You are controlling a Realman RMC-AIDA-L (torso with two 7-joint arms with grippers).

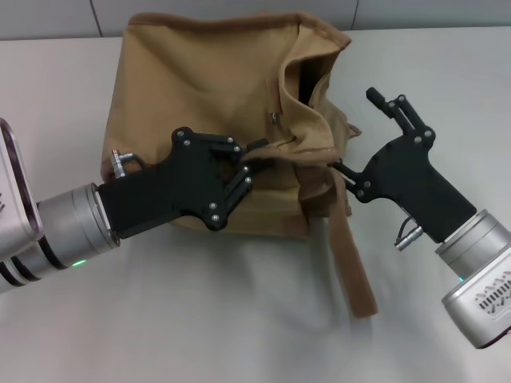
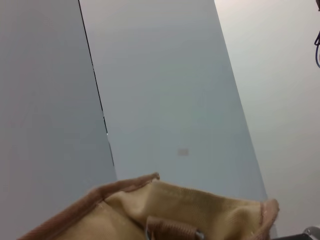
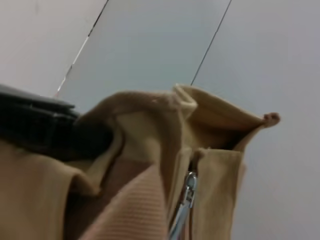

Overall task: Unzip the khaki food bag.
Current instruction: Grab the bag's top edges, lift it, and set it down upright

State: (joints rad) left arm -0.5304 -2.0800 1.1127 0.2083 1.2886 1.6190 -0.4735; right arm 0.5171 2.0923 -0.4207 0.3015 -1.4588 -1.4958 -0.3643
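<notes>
The khaki food bag [image 1: 200, 88] lies slumped on the white table [image 1: 239, 319], with a dark gap open at its top right corner. My left gripper [image 1: 251, 163] reaches in from the left and is shut on a fold of the bag's fabric at its front middle. My right gripper [image 1: 355, 132] is at the bag's right side, open, one finger raised and the other by the strap. The bag's top edge shows in the left wrist view [image 2: 190, 205]. In the right wrist view the bag [image 3: 150, 145] fills the lower part of the frame, with the silver zipper pull [image 3: 187, 197] hanging free.
One wide strap handle [image 1: 351, 263] trails from the bag across the table toward the front right. Grey wall panels [image 2: 165, 90] stand behind the table. The left gripper's black body [image 3: 40, 132] shows in the right wrist view.
</notes>
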